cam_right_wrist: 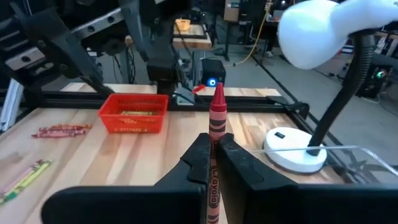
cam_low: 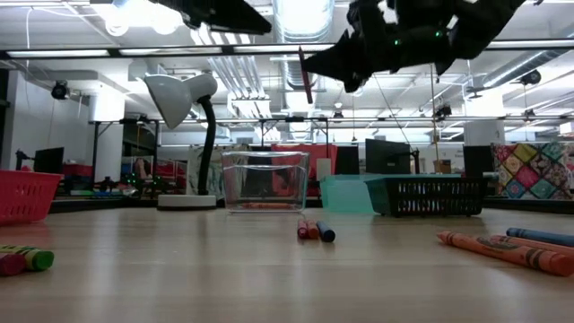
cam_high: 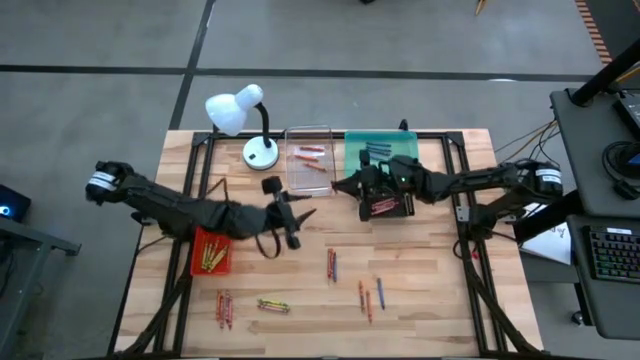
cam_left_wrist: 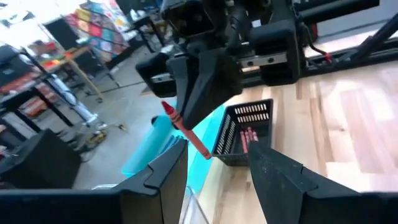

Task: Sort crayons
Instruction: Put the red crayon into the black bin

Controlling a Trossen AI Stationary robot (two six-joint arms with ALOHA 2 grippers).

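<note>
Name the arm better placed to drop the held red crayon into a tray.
Right. Its tool is shut on the red crayon, raised near the clear tray and black tray. The left tool is open, holding nothing.

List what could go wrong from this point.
1. The right hand pinches the red crayon high above the table, with a long end sticking out. It could pivot or slip and fall outside any tray.
2. The open left hand faces that crayon at close range. If either moves in, the fingers might knock it loose, or the hands could bump.
</note>
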